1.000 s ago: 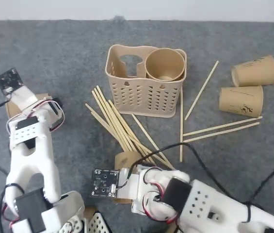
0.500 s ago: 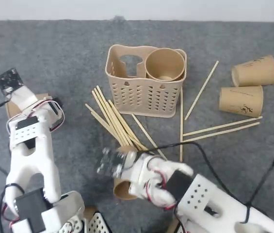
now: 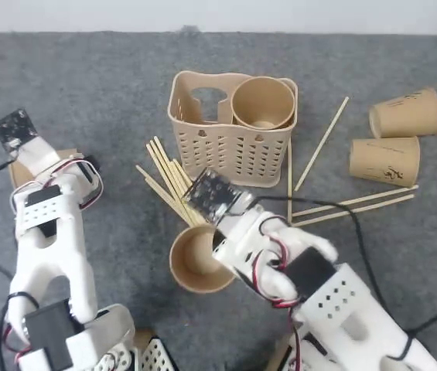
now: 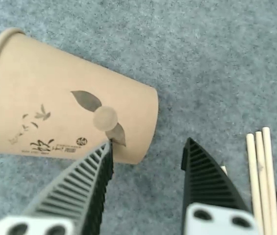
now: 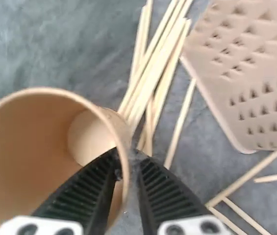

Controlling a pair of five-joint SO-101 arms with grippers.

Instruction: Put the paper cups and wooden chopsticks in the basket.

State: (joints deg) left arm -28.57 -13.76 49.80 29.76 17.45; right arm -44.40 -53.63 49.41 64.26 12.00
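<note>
The right end effector [image 5: 127, 169] pinches the rim of a tan paper cup [image 3: 195, 259], mouth up, near the beige perforated plastic basket [image 3: 233, 154] and pale wooden chopsticks [image 3: 165, 176], while the left end effector [image 4: 147, 152] stands spread beside a second tan paper cup [image 4: 64, 117] lying sideways.

Grey carpeted tabletop [image 3: 110, 93]. On it: basket [image 3: 233, 151] upright mid-back, chopstick bundle [image 3: 165, 179] fanned at its front-L corner, loose sticks [image 3: 353, 202] to its R. Two paper cups [image 3: 405, 113] on their sides far R, a third cup [image 4: 64, 117] on its side far L.
</note>
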